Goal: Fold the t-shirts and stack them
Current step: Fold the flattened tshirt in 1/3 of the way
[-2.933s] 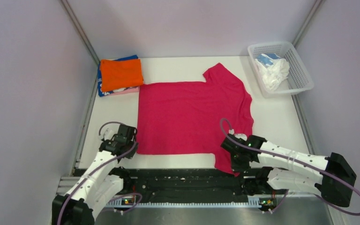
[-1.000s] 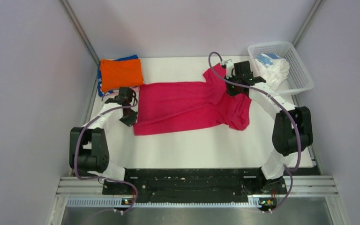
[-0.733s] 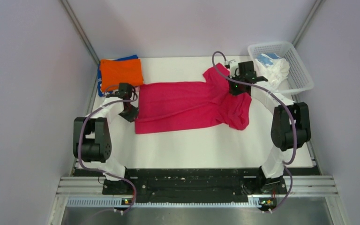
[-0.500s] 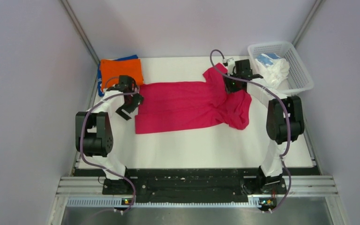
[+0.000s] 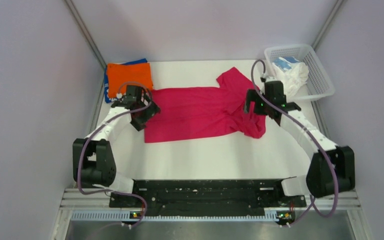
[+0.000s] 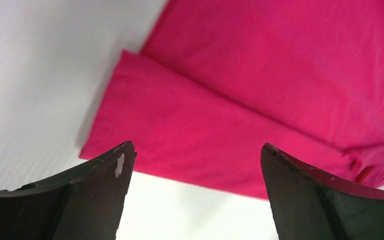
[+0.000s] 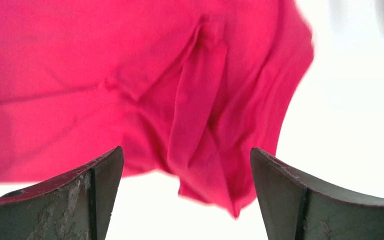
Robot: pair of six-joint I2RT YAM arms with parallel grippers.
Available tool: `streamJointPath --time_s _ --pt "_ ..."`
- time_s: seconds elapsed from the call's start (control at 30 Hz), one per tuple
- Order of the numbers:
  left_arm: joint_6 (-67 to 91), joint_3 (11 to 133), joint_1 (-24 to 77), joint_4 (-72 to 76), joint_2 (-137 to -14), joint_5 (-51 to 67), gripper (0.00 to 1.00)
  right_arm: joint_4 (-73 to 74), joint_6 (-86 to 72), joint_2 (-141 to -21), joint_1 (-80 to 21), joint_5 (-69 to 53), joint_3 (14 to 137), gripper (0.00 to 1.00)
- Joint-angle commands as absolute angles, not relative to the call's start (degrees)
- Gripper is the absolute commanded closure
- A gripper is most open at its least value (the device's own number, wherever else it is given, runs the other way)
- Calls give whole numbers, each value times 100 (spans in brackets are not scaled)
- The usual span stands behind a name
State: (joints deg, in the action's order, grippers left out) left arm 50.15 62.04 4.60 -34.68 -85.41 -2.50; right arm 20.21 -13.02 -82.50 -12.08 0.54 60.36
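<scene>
**Top external view.** A plain crimson-pink cloth t-shirt (image 5: 200,112) lies across the middle of the white tabletop (image 5: 205,160). It is doubled over into a band running left to right. Its right end, where the sleeves are, is rumpled, and one sleeve points toward the far edge. The left tool (image 5: 144,113) hangs at the band's left end, its two fingers apart and gripping nothing. The right tool (image 5: 254,102) hangs over the rumpled sleeve end, its fingers likewise apart with nothing between them. In the far left corner sits a stack of folded shirts. An orange cloth t-shirt (image 5: 129,78) is on top, and a blue cloth t-shirt (image 5: 135,62) shows at its edges beneath. In the far right corner stands a white plastic mesh basket (image 5: 321,75) holding a crumpled white and light-blue cloth t-shirt (image 5: 290,72).

**Left wrist view.** The two dark fingers (image 6: 80,200) stand at the bottom of the picture, spread wide and empty. Beyond them the crimson-pink shirt shows two layers. The upper layer's edge runs diagonally over the lower one, and the near corner lies flat on the tabletop.

**Right wrist view.** The dark fingers (image 7: 70,200) are spread wide here too, holding nothing. Beyond them lies the creased sleeve end of the crimson-pink shirt, with several long folds bunched together and bare tabletop to the right. The picture is somewhat blurred.
</scene>
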Motion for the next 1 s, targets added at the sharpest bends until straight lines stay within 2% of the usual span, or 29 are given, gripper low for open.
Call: streamJointPath --time_s 0.0,0.07,0.13,0.23,0.43,0.63,0.7,0.73,0.83,0.87,0.97 --pt "4781 5609 834 -2914 -8622 605 1 2592 -1928 -7481 -1445 227 5227 8" --pt "4764 5370 941 -2735 -8739 687 1 3028 -1875 -7342 -1448 514 5063 14" --pt "4777 5168 942 -2536 -8869 774 1 2860 -1684 -7245 -1445 526 4767 20" --pt "4788 5067 941 -2410 -9078 704 1 2725 -596 -7441 -1446 -311 4629 29" --pt "4644 5107 932 -2506 -9261 327 1 2275 955 -7852 -1438 -133 4616 31" --pt "4529 5135 823 -2618 -9350 86 1 1731 1740 -7968 -1421 -713 4521 50" --pt "4512 5133 809 -2648 -9336 60 1 1742 1847 -8051 -1410 -748 4501 52" --pt "4505 5125 802 -2655 -9332 -85 1 1864 1884 -8124 -1409 -697 4524 59" --pt "4487 5141 779 -2728 -9314 -270 1 2382 2008 -8279 -1327 -378 4676 96" --pt "4475 5151 768 -2759 -9310 -317 1 2586 2045 -8280 -1273 -272 4736 100" --pt "4435 5149 700 -2791 -9297 -401 1 3308 2304 -8143 -1045 -276 4948 100"
